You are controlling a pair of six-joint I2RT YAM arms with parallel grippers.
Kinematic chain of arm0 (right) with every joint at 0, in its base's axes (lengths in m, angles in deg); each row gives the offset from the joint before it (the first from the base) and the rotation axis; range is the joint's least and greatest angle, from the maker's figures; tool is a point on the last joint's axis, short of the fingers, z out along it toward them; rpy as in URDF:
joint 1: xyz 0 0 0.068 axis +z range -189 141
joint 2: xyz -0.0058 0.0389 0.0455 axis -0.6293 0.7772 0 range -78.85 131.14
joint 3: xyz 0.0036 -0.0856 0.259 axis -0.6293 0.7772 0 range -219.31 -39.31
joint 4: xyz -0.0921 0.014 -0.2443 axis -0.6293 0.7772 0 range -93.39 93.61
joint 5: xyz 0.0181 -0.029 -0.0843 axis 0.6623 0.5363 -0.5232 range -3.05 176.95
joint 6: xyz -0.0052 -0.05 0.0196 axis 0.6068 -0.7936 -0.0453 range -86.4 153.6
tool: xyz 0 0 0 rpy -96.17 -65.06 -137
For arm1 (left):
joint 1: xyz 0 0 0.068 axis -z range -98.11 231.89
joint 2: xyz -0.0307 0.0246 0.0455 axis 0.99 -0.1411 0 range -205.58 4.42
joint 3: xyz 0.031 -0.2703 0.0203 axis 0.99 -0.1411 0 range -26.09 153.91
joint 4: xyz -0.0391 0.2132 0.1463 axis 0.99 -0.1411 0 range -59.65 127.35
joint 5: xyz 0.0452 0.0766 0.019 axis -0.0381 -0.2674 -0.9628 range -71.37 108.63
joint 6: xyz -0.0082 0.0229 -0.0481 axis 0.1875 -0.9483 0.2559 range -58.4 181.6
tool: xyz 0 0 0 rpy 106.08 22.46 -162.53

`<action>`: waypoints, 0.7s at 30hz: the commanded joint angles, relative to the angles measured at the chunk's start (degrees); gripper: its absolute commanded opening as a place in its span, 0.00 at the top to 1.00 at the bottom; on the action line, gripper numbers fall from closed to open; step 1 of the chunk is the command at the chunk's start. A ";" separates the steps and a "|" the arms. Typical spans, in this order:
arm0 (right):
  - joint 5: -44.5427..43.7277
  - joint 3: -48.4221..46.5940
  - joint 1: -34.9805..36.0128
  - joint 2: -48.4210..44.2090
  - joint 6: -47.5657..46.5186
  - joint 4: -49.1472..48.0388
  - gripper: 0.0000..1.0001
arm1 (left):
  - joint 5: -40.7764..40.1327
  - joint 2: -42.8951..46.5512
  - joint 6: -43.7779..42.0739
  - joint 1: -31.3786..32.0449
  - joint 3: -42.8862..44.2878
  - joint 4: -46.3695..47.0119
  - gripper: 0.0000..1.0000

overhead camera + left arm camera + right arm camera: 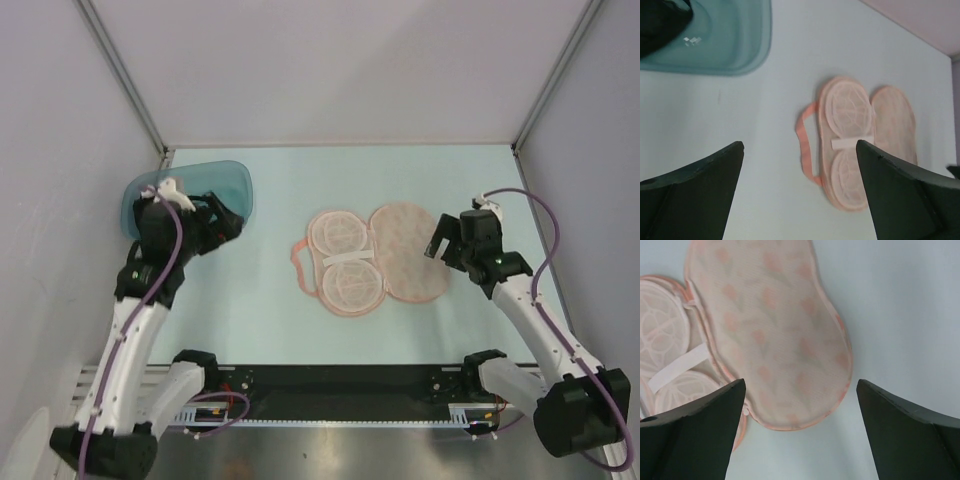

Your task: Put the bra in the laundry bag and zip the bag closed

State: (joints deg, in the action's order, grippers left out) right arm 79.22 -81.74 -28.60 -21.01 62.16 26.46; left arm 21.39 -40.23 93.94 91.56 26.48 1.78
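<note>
Bra point(660, 20) in tub point(735, 40), cut off by frame.

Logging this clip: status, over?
Open and empty: left fingers, right fingers. Laundry bag unzipped, empty, mid-table. Bra apparently in tub, far left. Nothing blocking.

Bright, even light; soft wrist views.

Pale table point(300, 180) carries laundry bag point(370, 260) and teal tub point(237, 184).
</note>
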 commanded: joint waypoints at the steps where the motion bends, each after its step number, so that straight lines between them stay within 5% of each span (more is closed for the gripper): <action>1: -10.73 -8.27 6.82 2.53 -5.00 2.50 0.00 | -4.00 -13.07 -4.20 -8.06 10.67 2.34 0.00; 12: -2.21 -14.42 20.72 21.50 2.11 -9.45 0.01 | -10.59 -50.34 -7.19 -24.86 31.87 7.36 0.07; 21: 2.01 -17.25 24.32 31.98 1.59 -13.23 0.01 | -11.39 -72.59 -15.99 -29.79 48.65 2.62 0.04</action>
State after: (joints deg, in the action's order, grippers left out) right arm 78.72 -96.80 -5.02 10.03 62.75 17.59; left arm 10.27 -107.53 83.21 63.82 67.84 7.20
